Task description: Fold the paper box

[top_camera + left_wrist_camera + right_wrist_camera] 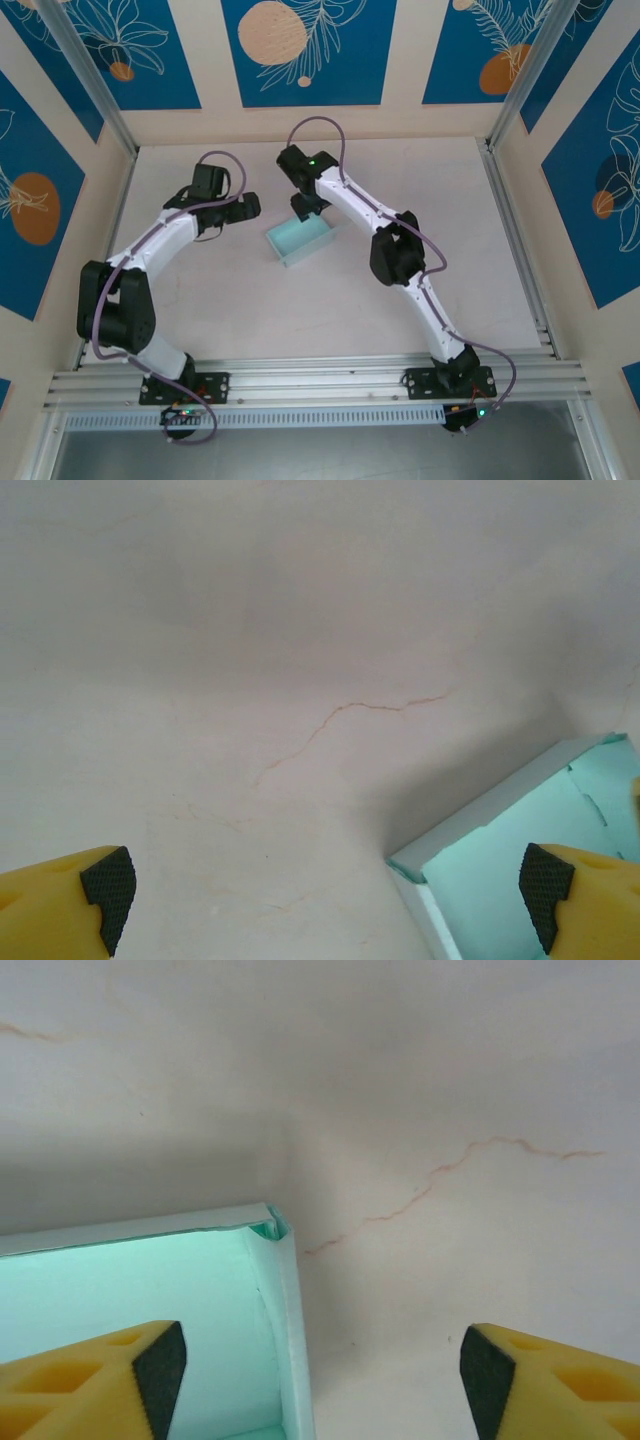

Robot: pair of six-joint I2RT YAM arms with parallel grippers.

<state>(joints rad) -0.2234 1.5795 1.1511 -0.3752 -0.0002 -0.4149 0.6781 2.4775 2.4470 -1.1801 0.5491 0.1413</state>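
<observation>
The left gripper (248, 206) is hanging released, jaws wide, just left of the paper box (300, 242), which is sitting as an open tray mid-way across the table (470, 290). The right gripper (306, 207) is straddling its far-right corner, jaws apart, clamping nothing. The thin card is probably handling light and creasing easily, so gently pinching a wall edge seems best.

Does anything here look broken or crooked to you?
Nothing serious. The paper box sits skewed to the edges of the table, and thin brownish lines wander across it; cracks or just marbling, I cannot tell.
</observation>
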